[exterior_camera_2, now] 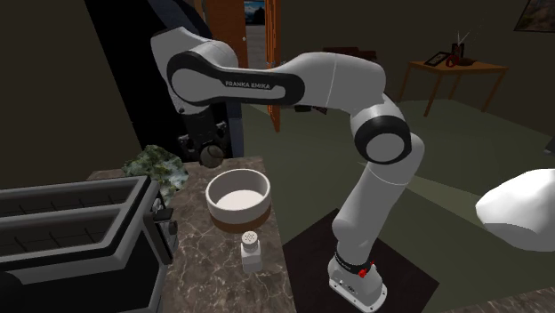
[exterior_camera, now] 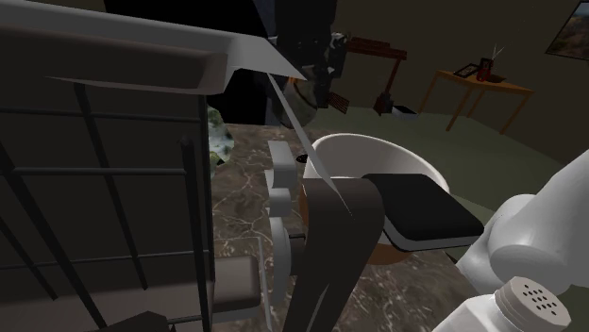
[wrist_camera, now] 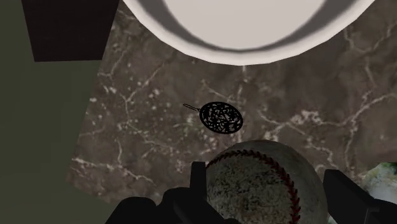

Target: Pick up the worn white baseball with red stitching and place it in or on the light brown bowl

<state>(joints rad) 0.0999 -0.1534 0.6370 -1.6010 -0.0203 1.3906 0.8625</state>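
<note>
The baseball (wrist_camera: 264, 184) is cut off along its underside by the frame edge and my black fingers (wrist_camera: 198, 188). Past it, a small black tangle (wrist_camera: 221, 118) on the marbled counter (wrist_camera: 146, 127) is beyond my telling. My claw (wrist_camera: 267, 173) is clenched on the baseball, above the counter. In the second exterior view the brown-walled bowl (exterior_camera_2: 238, 213) sits at five o'clock from it. My arm (exterior_camera_2: 302, 84) reads FRANKA EMIKA.
</note>
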